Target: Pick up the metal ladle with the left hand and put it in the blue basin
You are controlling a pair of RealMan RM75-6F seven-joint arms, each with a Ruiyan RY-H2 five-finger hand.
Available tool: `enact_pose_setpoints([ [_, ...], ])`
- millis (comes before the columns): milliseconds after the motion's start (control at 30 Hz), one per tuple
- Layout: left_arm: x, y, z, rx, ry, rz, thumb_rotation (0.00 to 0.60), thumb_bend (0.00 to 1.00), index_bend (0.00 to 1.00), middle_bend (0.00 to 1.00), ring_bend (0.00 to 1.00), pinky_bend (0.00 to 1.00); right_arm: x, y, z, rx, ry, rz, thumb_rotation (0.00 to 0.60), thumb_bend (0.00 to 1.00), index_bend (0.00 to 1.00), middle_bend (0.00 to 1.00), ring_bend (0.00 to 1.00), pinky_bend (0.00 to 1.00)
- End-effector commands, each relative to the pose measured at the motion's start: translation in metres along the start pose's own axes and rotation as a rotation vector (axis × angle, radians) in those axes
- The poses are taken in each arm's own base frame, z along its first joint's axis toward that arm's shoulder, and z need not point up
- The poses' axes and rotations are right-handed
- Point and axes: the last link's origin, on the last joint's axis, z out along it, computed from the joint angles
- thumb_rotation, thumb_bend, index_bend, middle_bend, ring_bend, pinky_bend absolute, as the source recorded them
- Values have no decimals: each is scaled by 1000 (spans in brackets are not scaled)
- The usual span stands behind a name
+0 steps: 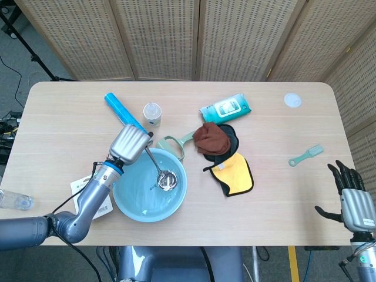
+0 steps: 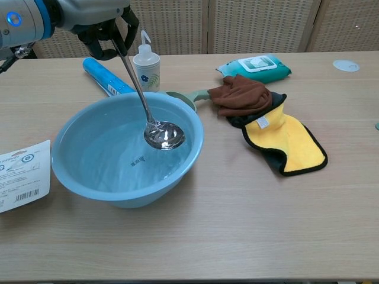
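Note:
My left hand (image 1: 130,143) (image 2: 89,18) grips the top of the metal ladle's handle, above the far left rim of the blue basin (image 1: 128,202) (image 2: 77,177). The ladle (image 1: 160,174) (image 2: 155,127) hangs tilted, its shiny bowl raised inside the basin, clear of the bottom. My right hand (image 1: 352,200) is far off at the table's right front edge, fingers spread, holding nothing; the chest view does not show it.
Behind the basin lie a blue tube (image 1: 124,116), a small white bottle (image 2: 146,65) and a green-handled tool (image 1: 176,143). A brown cloth (image 2: 243,94) on a yellow-and-black cloth (image 2: 284,142), a wipes pack (image 1: 225,108), a paper tag (image 2: 21,174) and a small green brush (image 1: 305,155) surround.

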Motion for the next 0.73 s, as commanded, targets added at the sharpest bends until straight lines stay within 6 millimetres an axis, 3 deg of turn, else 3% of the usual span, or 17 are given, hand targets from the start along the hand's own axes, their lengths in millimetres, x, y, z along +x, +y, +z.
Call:
enact_pose_setpoints([
  [33, 5, -4, -2, 7, 8, -3, 600, 540, 947, 1000, 917, 908, 0, 0, 0, 0, 1, 0, 600, 0, 0, 0, 0, 0],
  [367, 25, -25, -19, 41, 63, -71, 600, 538, 949, 1000, 917, 909, -1, -3, -2, 7, -1, -6, 600, 0, 0, 0, 0, 0],
  [733, 28, -41, -34, 60, 82, -173, 600, 539, 951, 1000, 917, 909, 1, -5, -4, 18, 8, -2, 600, 0, 0, 0, 0, 0],
])
